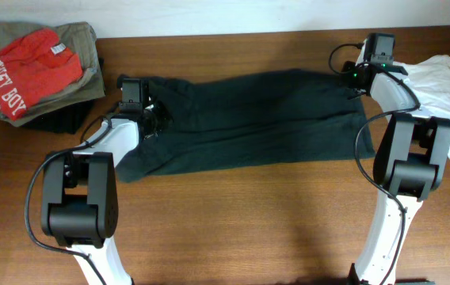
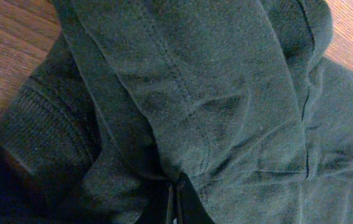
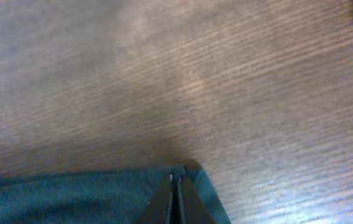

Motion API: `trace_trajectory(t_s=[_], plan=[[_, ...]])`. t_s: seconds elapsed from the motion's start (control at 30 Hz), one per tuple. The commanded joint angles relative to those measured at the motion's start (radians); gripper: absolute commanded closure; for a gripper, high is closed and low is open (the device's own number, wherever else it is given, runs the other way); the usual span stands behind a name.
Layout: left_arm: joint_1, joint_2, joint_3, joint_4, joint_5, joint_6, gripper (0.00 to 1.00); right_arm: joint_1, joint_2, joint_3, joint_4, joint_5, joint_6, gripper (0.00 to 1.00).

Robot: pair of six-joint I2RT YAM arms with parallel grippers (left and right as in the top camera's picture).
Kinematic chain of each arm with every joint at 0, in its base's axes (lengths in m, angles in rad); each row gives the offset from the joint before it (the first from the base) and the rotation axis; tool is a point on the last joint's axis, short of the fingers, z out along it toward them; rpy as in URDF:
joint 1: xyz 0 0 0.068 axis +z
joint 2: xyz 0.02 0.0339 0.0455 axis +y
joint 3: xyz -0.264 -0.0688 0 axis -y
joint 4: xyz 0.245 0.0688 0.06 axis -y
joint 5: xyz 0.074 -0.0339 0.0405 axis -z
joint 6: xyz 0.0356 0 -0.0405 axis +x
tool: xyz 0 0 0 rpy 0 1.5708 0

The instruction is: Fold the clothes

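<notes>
**Black T-shirt pinned at both ends**

Overhead: the black T-shirt (image 1: 249, 119) lies as a long, loosely folded band across the table (image 1: 249, 214). The left gripper (image 1: 150, 115) is at one end and the right gripper (image 1: 352, 81) at the other. A pile of clothes (image 1: 39, 71) sits far left, a white garment (image 1: 447, 87) far right.

Left wrist — jaws clamped on bunched dark fabric.

Right wrist — jaws pinched together on the shirt's corner, above bare wood.

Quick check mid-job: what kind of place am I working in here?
Probably a lab bench set up for laundry folding: a wooden table, a dark shirt spread across it, a stack of folded clothes in the far-left corner, and a white garment at right.
</notes>
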Motion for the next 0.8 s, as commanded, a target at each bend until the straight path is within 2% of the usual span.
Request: trace_trajectory(t_s=[0.0,0.1,0.2,0.33,0.47,0.63,0.77], plan=[[-0.002,0.011,0.018,0.013,0.007,0.005,0.99,-0.013,-0.023,0.066,-0.053,0.012,0.008,0.96],[0.004,-0.045,0.018,-0.041,0.030,0.019,0.99,-0.022,-0.069,0.142,-0.172,0.012,0.011,0.96],[0.012,-0.163,0.019,-0.116,0.026,0.085,1.00,-0.022,-0.077,0.227,-0.301,0.008,0.011,0.96],[0.024,-0.330,0.019,-0.254,-0.001,0.108,0.99,-0.022,-0.077,0.288,-0.456,-0.040,0.080,0.96],[0.047,-0.450,0.019,-0.447,0.000,0.123,1.00,-0.022,-0.090,0.321,-0.586,-0.101,0.082,0.96],[0.089,-0.497,0.019,-0.660,-0.002,0.139,1.00,-0.022,-0.157,0.327,-0.779,-0.101,0.062,0.96],[0.089,-0.497,0.006,-0.762,-0.097,0.152,0.99,-0.022,-0.159,0.326,-0.914,-0.093,0.025,0.96]])
